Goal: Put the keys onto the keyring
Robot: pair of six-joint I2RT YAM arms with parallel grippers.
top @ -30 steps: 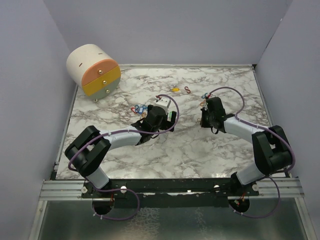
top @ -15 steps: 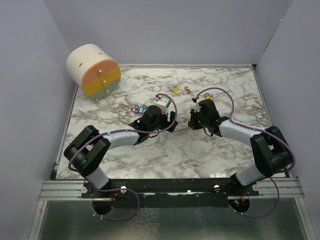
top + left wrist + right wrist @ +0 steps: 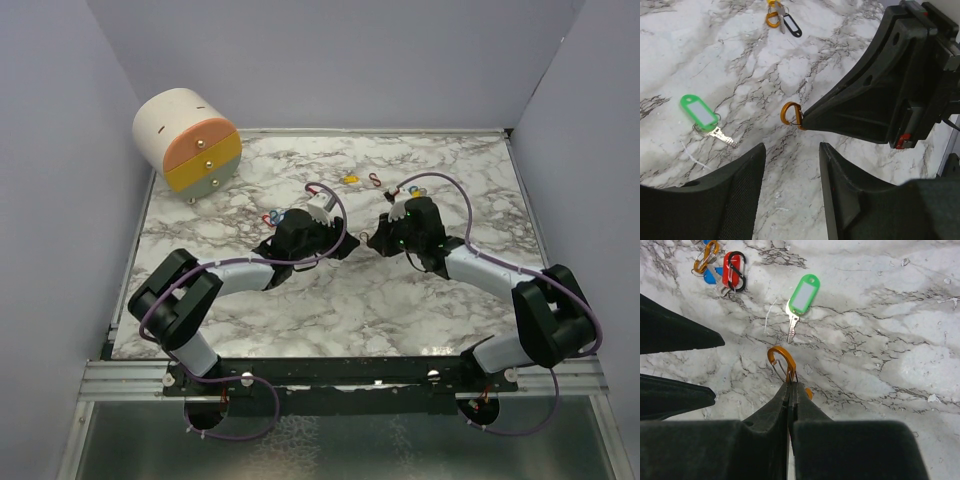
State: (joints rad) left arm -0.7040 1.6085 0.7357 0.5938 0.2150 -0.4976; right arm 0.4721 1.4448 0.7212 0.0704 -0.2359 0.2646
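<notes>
Keys are recorded lying flat on the marble table (image 3: 330, 300), none of them held. The green-tagged key (image 3: 805, 294) is seen in the upper middle of the right wrist view, apart from both grippers. A red tag (image 3: 731, 265) and a blue tag (image 3: 715, 276) are bunched with wire clips in the upper left corner of that view. A yellow tag (image 3: 349, 179) is noted in the upper centre of the top view, just beside a red clip (image 3: 375, 180). The right gripper (image 3: 791, 386) is clenched on an orange clip (image 3: 781, 360) — pinched at its near end, the loop projecting beyond the fingertips. The left gripper (image 3: 790, 165) is released, its jaws parted with nothing between them; in the left wrist view the orange clip is seen just beyond the gap at frame centre — not touched by the left fingers (image 3: 742, 172)
</notes>
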